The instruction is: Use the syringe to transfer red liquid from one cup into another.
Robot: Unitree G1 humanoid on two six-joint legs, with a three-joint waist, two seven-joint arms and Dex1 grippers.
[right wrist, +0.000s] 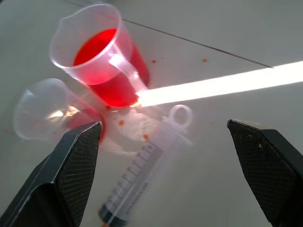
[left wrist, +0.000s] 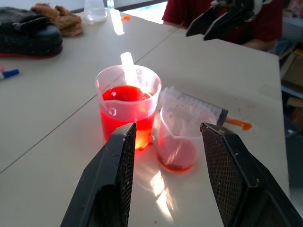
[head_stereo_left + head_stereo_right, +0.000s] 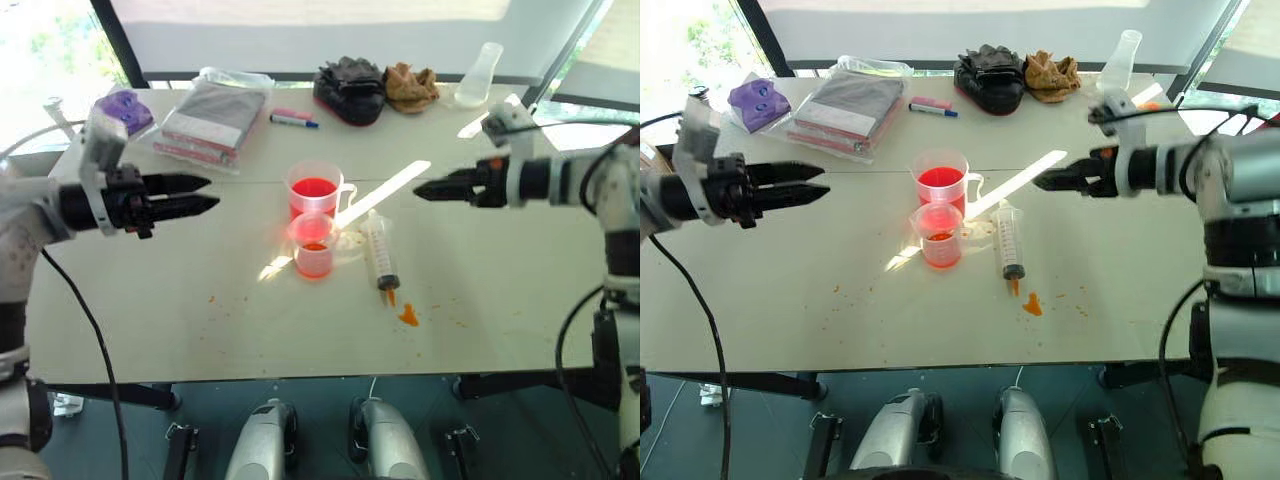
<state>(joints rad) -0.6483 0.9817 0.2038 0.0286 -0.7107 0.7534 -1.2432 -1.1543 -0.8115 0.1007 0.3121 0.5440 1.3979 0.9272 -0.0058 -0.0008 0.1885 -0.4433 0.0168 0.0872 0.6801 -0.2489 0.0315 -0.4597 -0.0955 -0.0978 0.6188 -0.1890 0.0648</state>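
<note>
The syringe (image 3: 380, 250) lies flat on the white table (image 3: 150, 320), nozzle toward the near edge, just right of the cups. The larger beaker (image 3: 315, 190) with a handle is about half full of red liquid (image 2: 125, 94). In front of it stands the smaller cup (image 3: 313, 245) with a little red liquid at its bottom. My left gripper (image 3: 205, 195) hovers open to the left of the cups, pointing at them. My right gripper (image 3: 418, 188) hovers open to their right, above the syringe (image 1: 142, 175). Neither holds anything.
Along the table's far edge lie a plastic bag of packets (image 3: 210, 120), a purple object (image 3: 128, 108), a blue-and-pink marker (image 3: 295, 120), a black pouch (image 3: 350, 90), a brown cloth (image 3: 410, 85) and a clear flask (image 3: 480, 75). An orange smear (image 3: 408, 315) marks the table beyond the nozzle.
</note>
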